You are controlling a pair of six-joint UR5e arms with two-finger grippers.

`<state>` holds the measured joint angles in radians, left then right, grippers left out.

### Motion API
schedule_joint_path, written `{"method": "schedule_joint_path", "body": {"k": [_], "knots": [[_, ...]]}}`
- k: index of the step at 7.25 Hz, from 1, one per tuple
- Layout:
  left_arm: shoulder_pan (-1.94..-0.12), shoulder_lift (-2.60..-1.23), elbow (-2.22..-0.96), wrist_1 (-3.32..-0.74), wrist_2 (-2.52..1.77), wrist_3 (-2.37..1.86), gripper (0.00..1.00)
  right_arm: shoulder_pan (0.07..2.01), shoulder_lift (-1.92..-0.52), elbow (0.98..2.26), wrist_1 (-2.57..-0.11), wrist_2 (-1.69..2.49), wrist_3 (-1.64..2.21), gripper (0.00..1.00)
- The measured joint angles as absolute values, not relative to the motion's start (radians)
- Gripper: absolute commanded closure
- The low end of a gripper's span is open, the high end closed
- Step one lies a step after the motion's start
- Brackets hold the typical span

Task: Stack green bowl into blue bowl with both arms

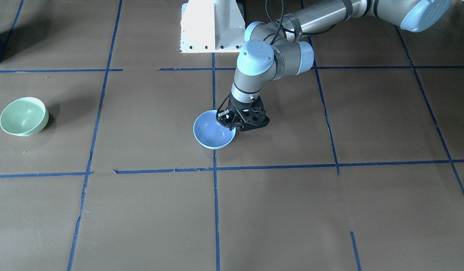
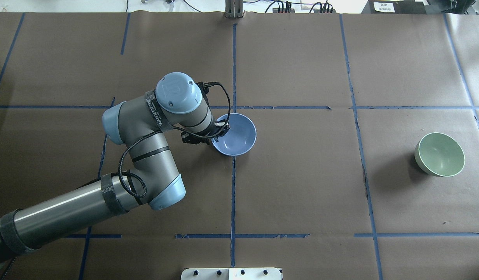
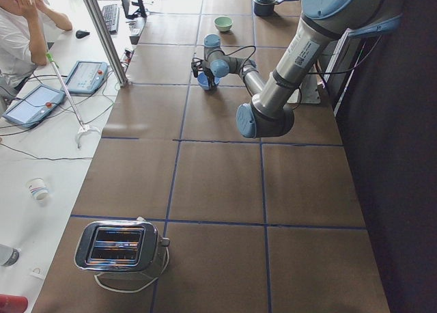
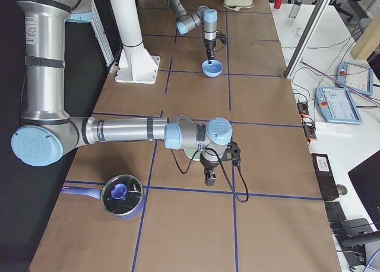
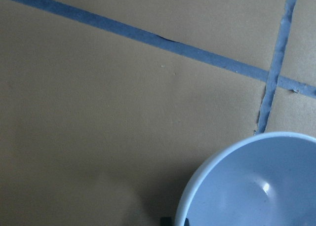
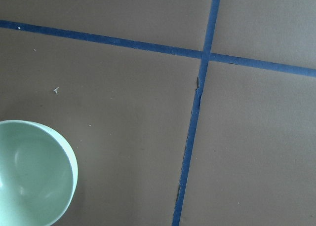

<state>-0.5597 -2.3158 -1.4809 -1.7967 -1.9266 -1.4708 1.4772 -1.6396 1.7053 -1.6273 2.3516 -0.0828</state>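
The blue bowl [image 1: 213, 131] stands upright near the table's middle, beside a tape crossing; it also shows in the overhead view [image 2: 237, 134]. My left gripper [image 1: 228, 121] points down with its fingers astride the bowl's rim on the robot's side and is opening to let go of it. The left wrist view shows that rim [image 5: 256, 186] at its bottom right. The green bowl [image 1: 24, 116] stands alone far toward my right end [image 2: 439, 154], and the right wrist view shows it at bottom left [image 6: 34, 171]. My right gripper [image 4: 209, 178] hangs above the table near the green bowl; I cannot tell its state.
The white pedestal base [image 1: 211, 26] stands at the robot's side of the table. A blue-handled pot with a glass lid [image 4: 122, 195] sits near my right end. A toaster [image 3: 119, 248] sits at my left end. Blue tape lines grid the brown table.
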Motion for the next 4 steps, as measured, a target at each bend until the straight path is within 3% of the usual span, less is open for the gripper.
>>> {"method": "schedule_joint_path", "body": {"k": [4], "knots": [[-0.814,-2.087,-1.776,-1.544,-2.178,-0.980,0.00,1.476,-1.630,1.715,-1.625,2.349,-0.083,0.00]]}}
